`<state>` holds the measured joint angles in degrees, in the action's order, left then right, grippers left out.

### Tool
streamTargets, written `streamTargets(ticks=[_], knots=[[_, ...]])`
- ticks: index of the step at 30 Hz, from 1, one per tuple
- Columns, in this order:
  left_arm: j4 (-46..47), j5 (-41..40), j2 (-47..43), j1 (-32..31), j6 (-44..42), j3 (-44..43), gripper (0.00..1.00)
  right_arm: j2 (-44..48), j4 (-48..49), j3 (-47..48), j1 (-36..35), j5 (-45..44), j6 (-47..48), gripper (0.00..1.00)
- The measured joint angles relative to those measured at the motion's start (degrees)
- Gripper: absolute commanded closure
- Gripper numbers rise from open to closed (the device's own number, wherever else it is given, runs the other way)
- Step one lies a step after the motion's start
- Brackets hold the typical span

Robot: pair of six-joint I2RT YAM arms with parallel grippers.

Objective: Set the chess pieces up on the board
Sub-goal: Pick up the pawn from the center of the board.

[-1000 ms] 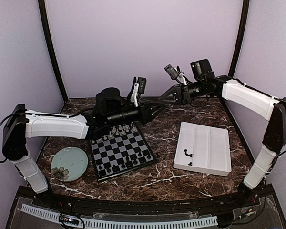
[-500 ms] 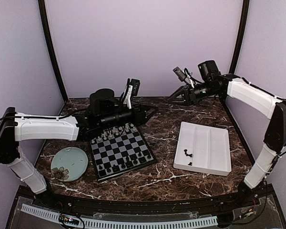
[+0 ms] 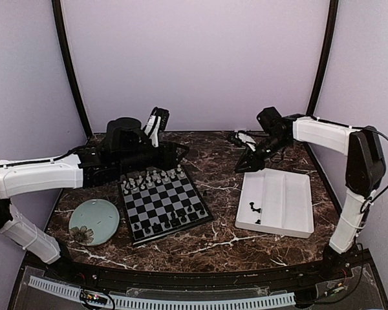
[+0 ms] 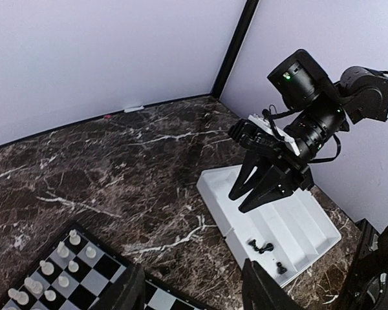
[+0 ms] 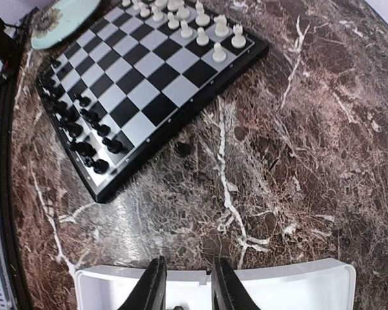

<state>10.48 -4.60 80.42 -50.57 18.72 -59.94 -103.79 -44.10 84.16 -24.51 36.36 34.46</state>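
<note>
The board [image 3: 165, 203] lies left of centre, with white chess pieces [image 3: 156, 177] along its far rows and black ones [image 3: 171, 219] along its near rows. One black piece [image 5: 182, 149] lies on the marble just off the board's right edge. A few black pieces [image 4: 258, 245] remain in the white tray [image 3: 281, 194]. My left gripper [image 4: 194, 290] hovers over the board's far side, open wide and empty. My right gripper [image 5: 189, 287] points down at the tray's far-left corner, its fingers a narrow gap apart with nothing between them.
A pale-green plate [image 3: 94, 221] sits left of the board. Purple walls with black corner posts close in the back and sides. The dark marble between board and tray holds only the stray piece.
My left arm has drawn back to the left and its gripper has opened wider. My right arm has swung down from the back to the tray's far-left corner.
</note>
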Motion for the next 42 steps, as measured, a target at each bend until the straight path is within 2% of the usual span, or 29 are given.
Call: streamTargets(ticks=[4, 9, 19, 38, 42], knots=[[-4.87, -0.66, -0.74, 1.99, 1.88, 0.87, 0.49, -3.87, 0.35, 0.24, -2.62, -4.63, 2.21, 0.74], [-8.55, -1.7, -3.98, 3.23, 3.54, 2.99, 0.49, -10.12, 0.28, 3.5, -6.78, -8.83, 4.55, 0.66], [-11.8, -5.86, -12.41, 4.15, 5.14, 5.29, 0.48, -20.15, 0.72, 14.29, -13.07, -14.21, 3.87, 0.64], [-13.66, -7.3, -14.88, 4.72, 5.73, 8.7, 0.46, -27.12, -1.42, 21.38, -15.52, -14.12, 2.95, 0.66], [-13.64, -7.28, -14.91, 4.92, 5.77, 9.11, 0.46, -27.85, -2.08, 21.38, -15.91, -14.19, 3.02, 0.74]])
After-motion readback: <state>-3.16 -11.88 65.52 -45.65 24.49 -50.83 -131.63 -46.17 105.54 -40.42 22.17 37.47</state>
